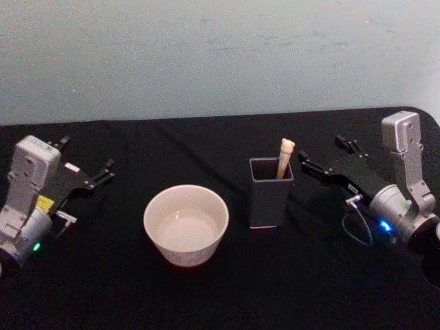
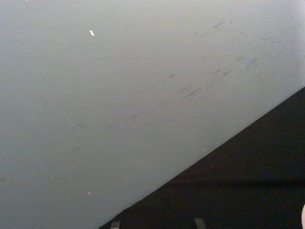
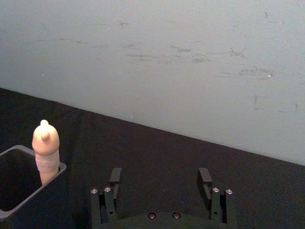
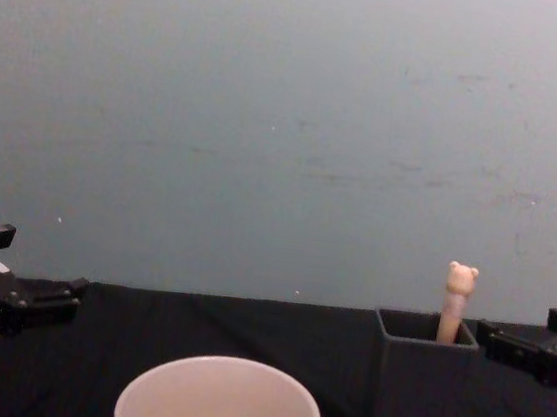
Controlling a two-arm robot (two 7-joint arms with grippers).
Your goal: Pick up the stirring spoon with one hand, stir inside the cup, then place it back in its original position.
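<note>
The stirring spoon (image 1: 285, 157) stands upright in the dark grey square holder (image 1: 270, 196). Only its cream handle with the bear head (image 4: 461, 280) sticks out above the rim; its bowl is hidden inside. The round cream cup (image 1: 185, 223) sits to the holder's left, with a pale liquid in it. My right gripper (image 1: 322, 155) hovers open just right of the holder, level with its top, with nothing between its fingers (image 3: 205, 177). In the right wrist view the spoon handle (image 3: 46, 149) lies off to one side of the right gripper (image 3: 160, 179). My left gripper (image 1: 86, 158) is open and idle at the table's left.
A black cloth covers the table (image 1: 220, 295). A plain grey-blue wall (image 1: 220, 55) rises close behind its far edge. Bare cloth lies between the cup and the left arm and in front of the holder.
</note>
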